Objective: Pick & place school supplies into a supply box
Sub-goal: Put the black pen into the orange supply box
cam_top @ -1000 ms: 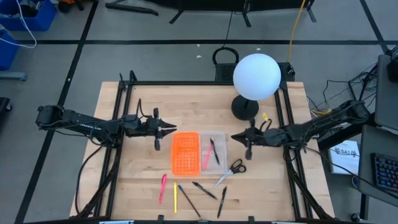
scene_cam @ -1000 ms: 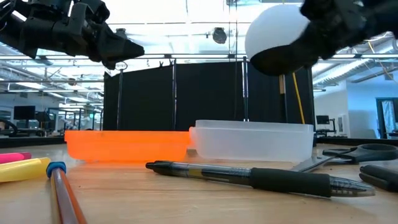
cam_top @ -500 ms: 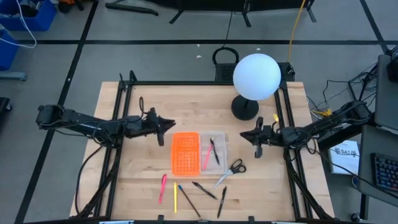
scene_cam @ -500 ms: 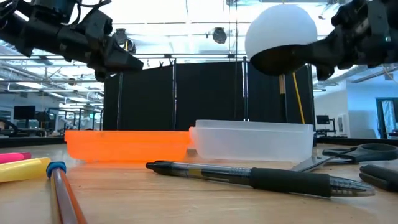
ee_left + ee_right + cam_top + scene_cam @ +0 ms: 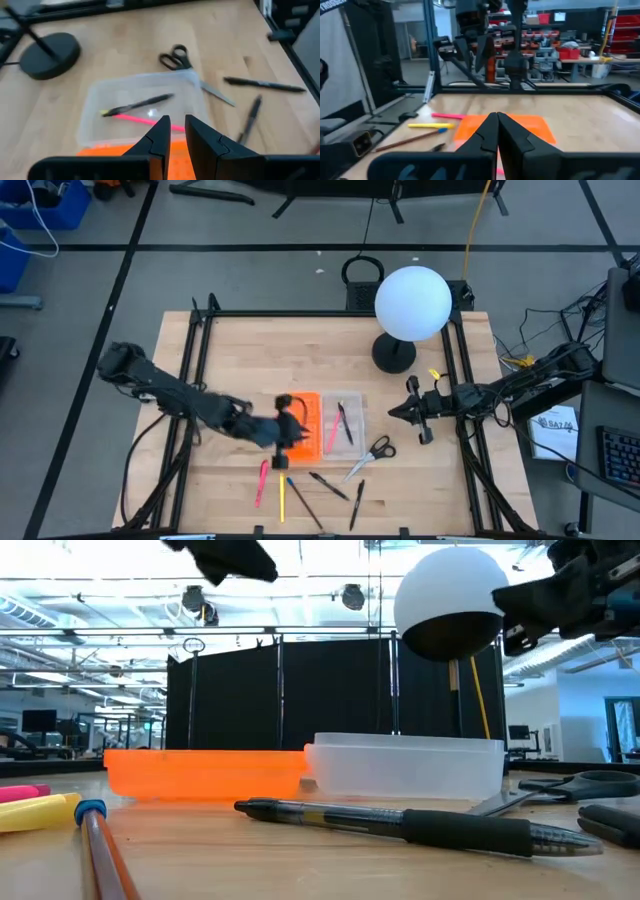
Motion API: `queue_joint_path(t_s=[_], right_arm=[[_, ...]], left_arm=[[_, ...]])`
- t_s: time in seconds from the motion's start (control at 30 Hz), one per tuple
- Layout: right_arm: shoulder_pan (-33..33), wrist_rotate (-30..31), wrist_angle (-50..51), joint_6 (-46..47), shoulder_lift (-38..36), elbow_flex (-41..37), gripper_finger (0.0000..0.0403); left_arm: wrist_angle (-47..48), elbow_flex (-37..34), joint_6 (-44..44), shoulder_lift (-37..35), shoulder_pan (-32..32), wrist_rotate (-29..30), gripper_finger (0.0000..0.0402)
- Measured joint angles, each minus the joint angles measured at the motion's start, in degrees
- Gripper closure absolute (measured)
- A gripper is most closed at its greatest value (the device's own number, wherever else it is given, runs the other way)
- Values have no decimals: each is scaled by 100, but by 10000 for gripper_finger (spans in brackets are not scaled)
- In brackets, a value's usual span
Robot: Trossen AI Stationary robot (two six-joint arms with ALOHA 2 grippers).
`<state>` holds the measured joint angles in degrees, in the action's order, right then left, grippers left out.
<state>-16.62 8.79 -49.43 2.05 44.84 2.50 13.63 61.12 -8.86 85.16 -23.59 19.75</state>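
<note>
The supply box lies open mid-table: orange perforated lid (image 5: 298,425) joined to the clear tray (image 5: 345,438). In the left wrist view the tray (image 5: 100,100) holds a pink pen (image 5: 131,117) and a dark pen (image 5: 137,106). Scissors (image 5: 372,455) lie right of the tray. A pink pen (image 5: 262,480), a yellow pen (image 5: 282,495) and dark pens (image 5: 328,485) lie nearer the near edge. My left gripper (image 5: 295,435) hovers over the lid, its fingers a narrow gap apart (image 5: 177,131). My right gripper (image 5: 392,412) hangs shut to the right of the tray (image 5: 496,120).
A lamp with a white globe (image 5: 412,302) and black base (image 5: 393,355) stands behind the box. Black frame rails (image 5: 195,370) run along the table's left and right sides. Bare wood shows left of the lid and along the far edge.
My left arm has swung fast from the table's left side toward the near edge and the middle, and its gripper now hangs over the orange lid. My right gripper has drawn back a little toward the table's right edge. The supplies and box have stayed put.
</note>
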Motion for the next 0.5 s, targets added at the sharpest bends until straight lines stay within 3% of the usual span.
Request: queue_joint_path(t_s=[0.17,0.27,0.5], right_arm=[[-2,46,218,-262,-194,-3,403],[-4,571,301,-382,-559,28,403],[-2,773,2485,-459,-1782,299,403]], left_arm=[[1018,1027,-339,822,-294,105,334],[1458,1338,-288,1154,-453,123,334],[1352,1382,-126,1494,-580,109,334]])
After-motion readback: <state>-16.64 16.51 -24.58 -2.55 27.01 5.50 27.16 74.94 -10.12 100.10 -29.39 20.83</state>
